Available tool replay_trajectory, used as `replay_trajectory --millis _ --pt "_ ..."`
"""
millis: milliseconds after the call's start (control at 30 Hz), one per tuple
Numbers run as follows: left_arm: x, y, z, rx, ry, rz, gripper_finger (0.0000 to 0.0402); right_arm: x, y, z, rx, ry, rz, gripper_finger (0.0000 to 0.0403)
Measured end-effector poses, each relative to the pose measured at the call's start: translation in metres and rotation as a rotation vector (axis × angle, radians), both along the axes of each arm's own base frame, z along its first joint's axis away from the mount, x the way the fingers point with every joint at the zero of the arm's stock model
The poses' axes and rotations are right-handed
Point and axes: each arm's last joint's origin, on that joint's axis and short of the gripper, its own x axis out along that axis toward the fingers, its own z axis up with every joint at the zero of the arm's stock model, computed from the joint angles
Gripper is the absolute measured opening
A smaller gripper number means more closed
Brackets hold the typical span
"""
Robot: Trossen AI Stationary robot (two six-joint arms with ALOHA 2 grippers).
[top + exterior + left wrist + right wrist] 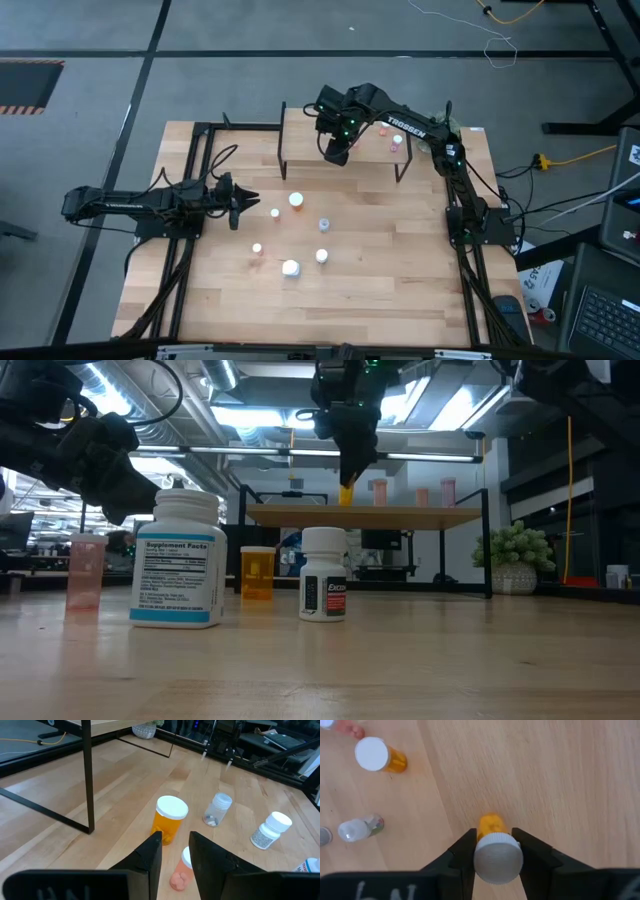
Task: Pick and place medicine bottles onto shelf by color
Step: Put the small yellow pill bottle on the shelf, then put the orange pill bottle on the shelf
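your left gripper (246, 201) is hovering low over the left part of the table (390, 300), its fingers (150, 855) standing a little apart and gripping nothing. just ahead of it in the left wrist view, a pink bottle (181, 872) is standing on the wood, with a white-capped orange bottle (168, 818) standing right behind it. moving right, you are looking at a clear bottle (216, 810) tipped on its side and a small white bottle (270, 829), near each other on the tabletop; from the low view a large white labelled bottle (178, 558) is standing closest to the camera. over the shelf (300, 116), your right gripper (338, 150) is pointing downward with its fingers (462, 851) flanking the white cap of a small orange bottle (493, 847), which is sitting upright with its base on the shelf board; you cannot tell whether the fingers are pinching the cap or merely beside it. further right on the same shelf, three pink bottles (378, 491) are standing apart in a row. a green plant (514, 556) is sitting beyond the shelf's right legs.
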Motion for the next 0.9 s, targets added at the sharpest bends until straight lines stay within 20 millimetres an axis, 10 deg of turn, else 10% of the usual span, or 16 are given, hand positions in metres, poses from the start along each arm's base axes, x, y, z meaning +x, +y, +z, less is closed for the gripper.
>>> replay_trajectory --millis 900 --pt "0.0000 0.0000 -0.0002 0.000 0.001 0.000 0.0093 0.0098 -0.0044 0.0055 -0.051 -0.114 -0.005 0.0210"
